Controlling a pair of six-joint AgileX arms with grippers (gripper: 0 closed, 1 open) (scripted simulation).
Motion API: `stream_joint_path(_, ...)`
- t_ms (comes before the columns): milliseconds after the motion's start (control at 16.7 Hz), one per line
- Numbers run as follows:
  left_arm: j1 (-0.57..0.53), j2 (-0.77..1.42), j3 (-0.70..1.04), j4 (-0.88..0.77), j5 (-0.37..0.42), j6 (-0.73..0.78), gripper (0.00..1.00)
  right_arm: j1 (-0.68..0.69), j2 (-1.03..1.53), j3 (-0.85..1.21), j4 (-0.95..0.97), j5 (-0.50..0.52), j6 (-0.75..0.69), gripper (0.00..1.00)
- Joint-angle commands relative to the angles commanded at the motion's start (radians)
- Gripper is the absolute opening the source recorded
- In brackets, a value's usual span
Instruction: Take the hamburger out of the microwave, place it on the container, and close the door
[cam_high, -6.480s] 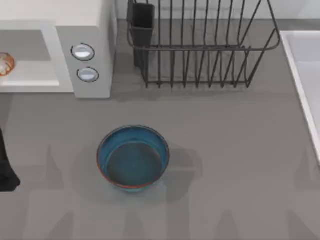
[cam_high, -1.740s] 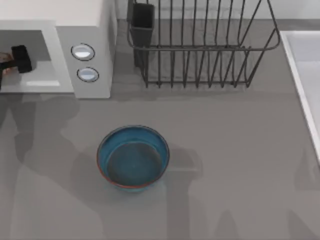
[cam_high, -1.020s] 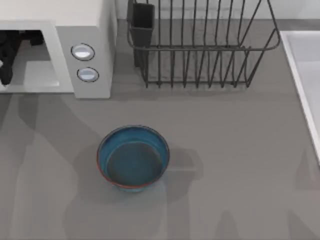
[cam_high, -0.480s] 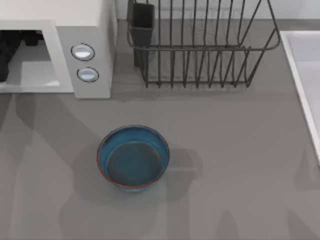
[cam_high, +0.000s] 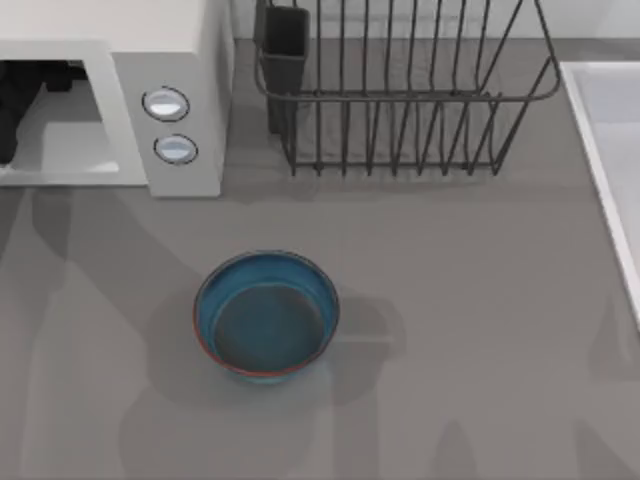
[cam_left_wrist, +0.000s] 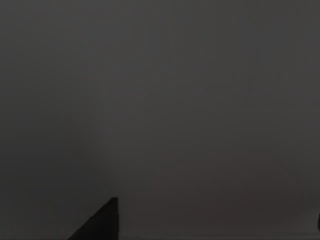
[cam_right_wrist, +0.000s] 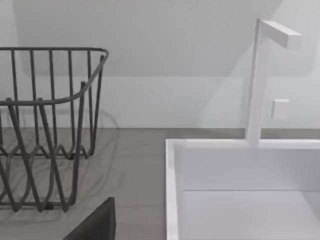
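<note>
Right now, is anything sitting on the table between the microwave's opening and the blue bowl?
Nothing visible: bare table lies between the microwave opening and the blue bowl. The dish rack stands off to the right.

The left arm (cam_high: 18, 105) is a matte black, blocky shape; a black wedge-shaped finger (cam_right_wrist: 95, 223) shows at the right wrist.

The left arm reaches in at the far left of the top view, its dark tool (cam_high: 12, 105) lying deep near the back; its wrist view is dark. The right arm sits parked at the right.
</note>
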Motion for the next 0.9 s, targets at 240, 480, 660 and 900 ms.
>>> stream_joint_path(240,0.008,-0.034,-0.070,0.048,0.007,0.002,0.00,0.000,0.000,0.000,0.000,0.000,0.000,1.00)
stream_joint_path(480,0.029,-0.131,-0.309,0.187,0.027,0.009,0.00,0.000,0.000,0.000,0.000,0.000,0.000,1.00)
stream_joint_path(660,0.050,-0.225,-0.571,0.318,0.046,0.014,0.00,0.000,0.000,0.000,0.000,0.000,0.000,1.00)
stream_joint_path(900,0.077,-0.346,-0.886,0.492,0.071,0.022,0.00,0.000,0.000,0.000,0.000,0.000,0.000,1.00)
